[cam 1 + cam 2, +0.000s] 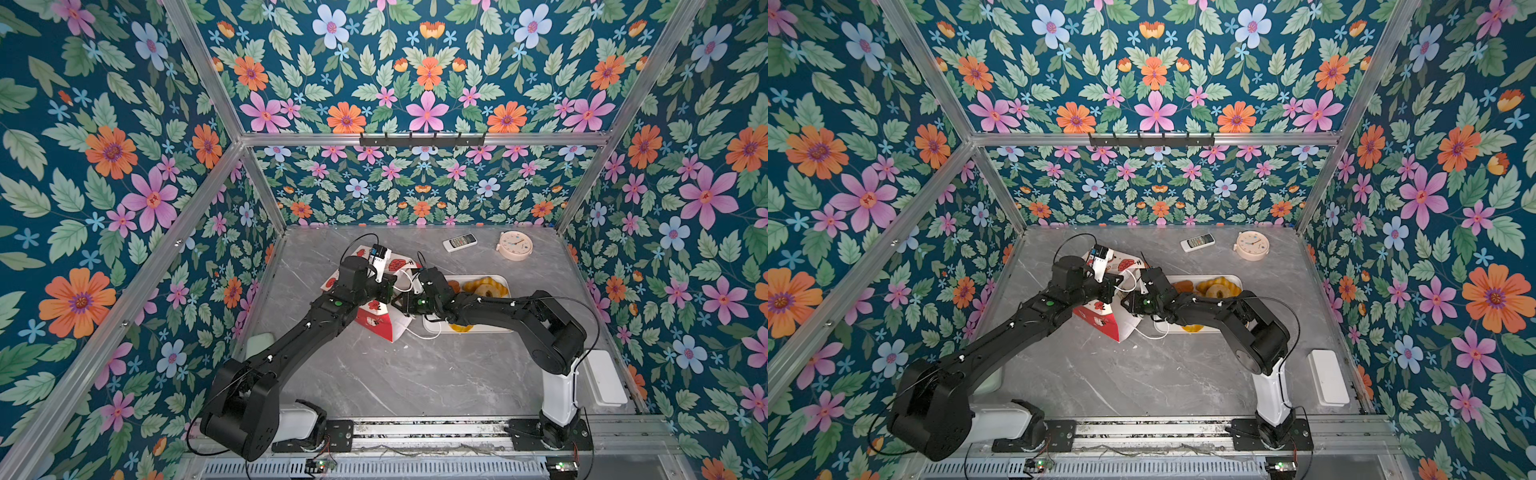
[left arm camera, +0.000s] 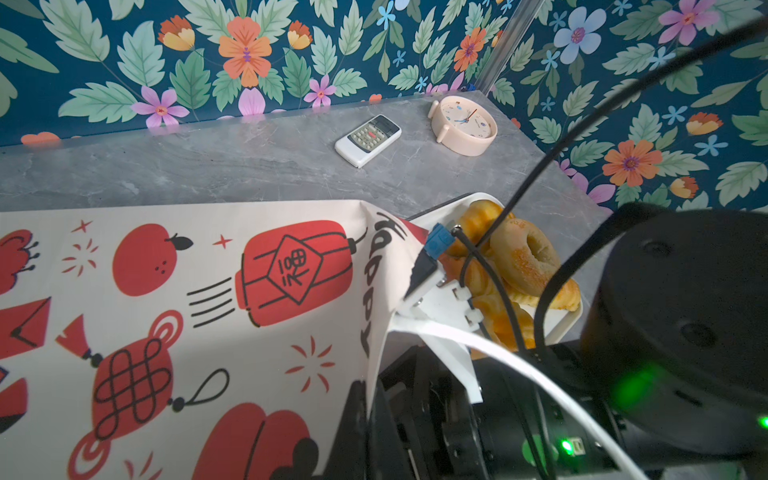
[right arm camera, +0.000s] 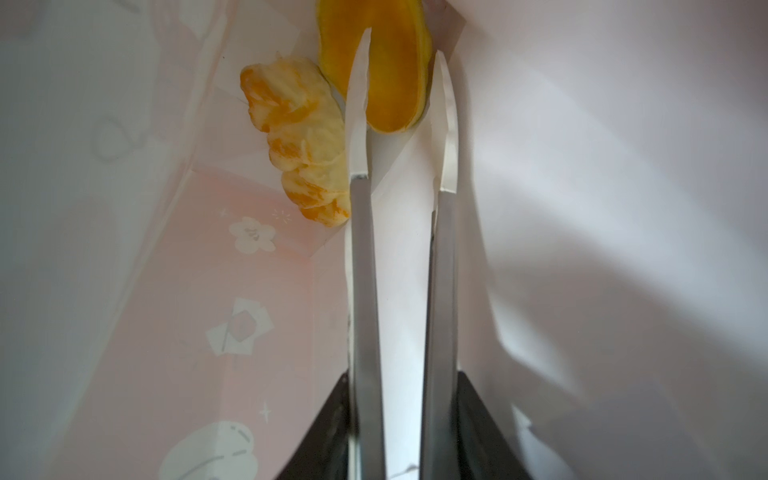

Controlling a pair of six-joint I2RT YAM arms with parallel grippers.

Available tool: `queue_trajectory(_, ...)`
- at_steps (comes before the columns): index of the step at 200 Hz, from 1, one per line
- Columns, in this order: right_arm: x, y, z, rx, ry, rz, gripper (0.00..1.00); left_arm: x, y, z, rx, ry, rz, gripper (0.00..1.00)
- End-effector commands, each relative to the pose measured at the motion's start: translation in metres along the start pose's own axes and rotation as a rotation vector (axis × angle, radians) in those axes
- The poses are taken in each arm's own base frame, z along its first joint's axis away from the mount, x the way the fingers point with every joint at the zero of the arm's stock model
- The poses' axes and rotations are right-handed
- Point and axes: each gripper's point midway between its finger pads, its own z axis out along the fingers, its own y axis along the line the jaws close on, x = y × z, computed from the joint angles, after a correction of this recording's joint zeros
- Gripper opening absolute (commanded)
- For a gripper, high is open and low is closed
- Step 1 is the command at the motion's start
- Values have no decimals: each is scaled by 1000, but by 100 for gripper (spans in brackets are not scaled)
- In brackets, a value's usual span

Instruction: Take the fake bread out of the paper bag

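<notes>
The paper bag (image 1: 376,322) (image 1: 1100,322) lies on its side mid-table, mouth toward the white tray (image 1: 469,330). My left gripper (image 2: 368,411) (image 1: 386,289) is shut on the bag's upper rim (image 2: 374,332) and holds the mouth up. My right gripper (image 3: 405,45) reaches deep inside the bag, its long fingers a narrow gap apart. Its tips lie over a flat orange-yellow piece of fake bread (image 3: 390,83); contact is unclear. A pale croissant (image 3: 299,137) lies beside it. More fake bread (image 1: 484,286) (image 2: 523,257), ring donuts among it, lies on the tray.
A white remote (image 1: 459,242) and a peach alarm clock (image 1: 515,245) lie near the back wall. A white rectangular box (image 1: 604,380) sits by the right wall. The bag's white cord handle (image 1: 424,334) trails onto the table beside the tray.
</notes>
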Motion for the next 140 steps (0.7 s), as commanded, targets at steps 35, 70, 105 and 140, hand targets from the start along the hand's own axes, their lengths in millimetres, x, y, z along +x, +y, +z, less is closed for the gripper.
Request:
queue_trajectory(35, -22, 12, 8, -33, -60, -39, 37, -3, -6, 0, 34, -8, -2, 1)
queue_trajectory(70, -21, 17, 17, -64, -36, -44, 37, -2, -6, 0, 38, -9, -3, 1)
queue_trajectory(105, -17, 28, 18, -130, -13, -47, 33, -1, -5, 1, 33, -7, -4, 1)
queue_trajectory(140, -12, 36, 16, -177, 11, -50, 32, 2, -4, 3, 27, -3, -5, 1)
